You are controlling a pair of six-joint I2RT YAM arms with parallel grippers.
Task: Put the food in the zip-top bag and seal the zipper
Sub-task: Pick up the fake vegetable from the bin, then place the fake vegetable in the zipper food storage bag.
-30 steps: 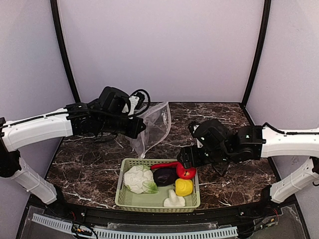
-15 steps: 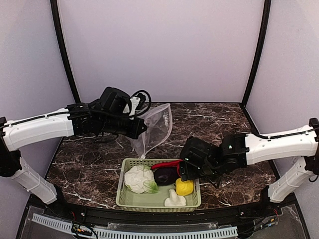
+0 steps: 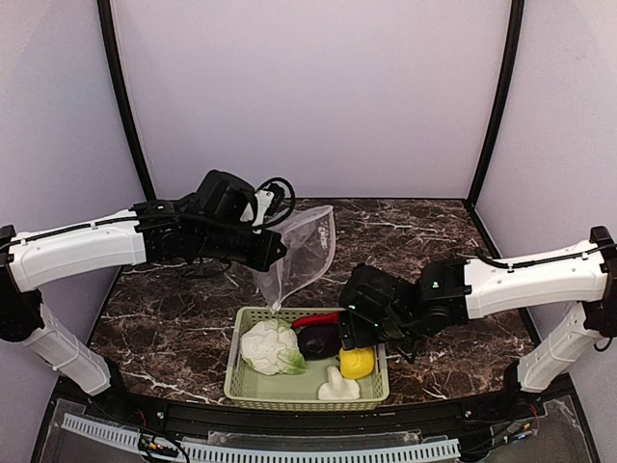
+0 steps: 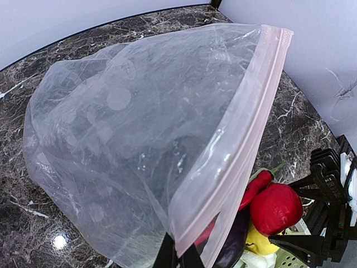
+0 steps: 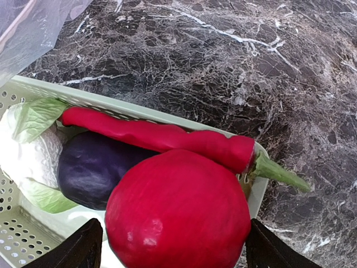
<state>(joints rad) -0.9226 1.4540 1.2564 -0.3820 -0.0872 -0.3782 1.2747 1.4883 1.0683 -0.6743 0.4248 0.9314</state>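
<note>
Over the basket (image 3: pixel 234 368), the right claw (image 5: pixel 175 245) has been lowered almost straight down. Its jaws are now spread wide on either side of the red pepper (image 5: pixel 178 215), not yet closed. The bag (image 4: pixel 139 123) is kept lifted behind the basket, pinched at its pink strip (image 4: pixel 240 145) by the shut left claw (image 4: pixel 178 258) — so a first pick seems near, with nothing bagged yet.
</note>
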